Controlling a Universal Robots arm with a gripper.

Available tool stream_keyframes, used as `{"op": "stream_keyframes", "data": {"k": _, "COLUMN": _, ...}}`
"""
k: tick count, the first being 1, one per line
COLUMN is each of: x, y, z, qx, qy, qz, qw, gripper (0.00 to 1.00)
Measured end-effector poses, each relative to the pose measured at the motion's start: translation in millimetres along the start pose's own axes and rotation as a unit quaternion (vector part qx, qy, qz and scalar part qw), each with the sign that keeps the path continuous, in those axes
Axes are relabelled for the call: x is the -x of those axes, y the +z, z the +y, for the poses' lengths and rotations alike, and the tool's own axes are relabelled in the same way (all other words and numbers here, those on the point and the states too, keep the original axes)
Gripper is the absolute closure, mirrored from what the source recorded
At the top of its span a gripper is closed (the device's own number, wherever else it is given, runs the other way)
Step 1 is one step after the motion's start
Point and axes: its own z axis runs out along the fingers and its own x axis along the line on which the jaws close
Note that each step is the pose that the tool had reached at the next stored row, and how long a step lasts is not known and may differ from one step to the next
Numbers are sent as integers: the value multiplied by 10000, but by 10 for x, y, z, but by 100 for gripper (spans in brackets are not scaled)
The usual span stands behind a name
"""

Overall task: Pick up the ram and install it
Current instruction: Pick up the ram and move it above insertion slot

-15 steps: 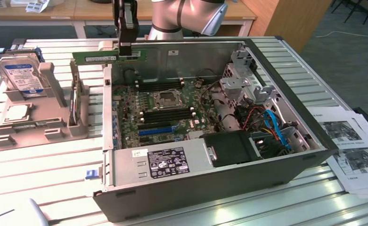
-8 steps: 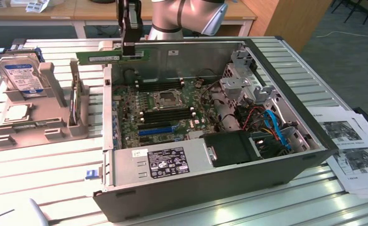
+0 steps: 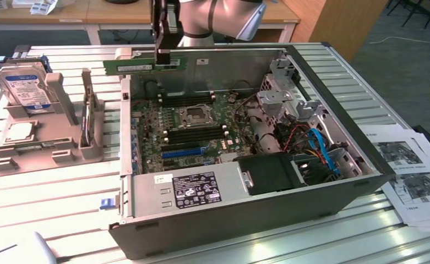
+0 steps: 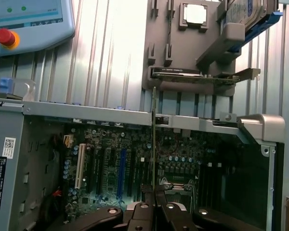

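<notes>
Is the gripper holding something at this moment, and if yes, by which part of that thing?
Yes. The gripper is shut on the ram, pinching its upper long edge nearer one end, over the open computer case.

**Layout around the computer case**

The motherboard is laid inside the case. A hard drive is stood in a holder on the exterior view's left; printed sheets are laid on the right. The ram is held above the open case.
</notes>
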Motion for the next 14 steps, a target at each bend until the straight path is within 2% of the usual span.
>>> {"op": "stream_keyframes", "data": {"k": 14, "x": -28, "y": -33, "z": -421, "qx": 0, "qy": -1, "qz": 0, "qw": 10000, "gripper": 88}}
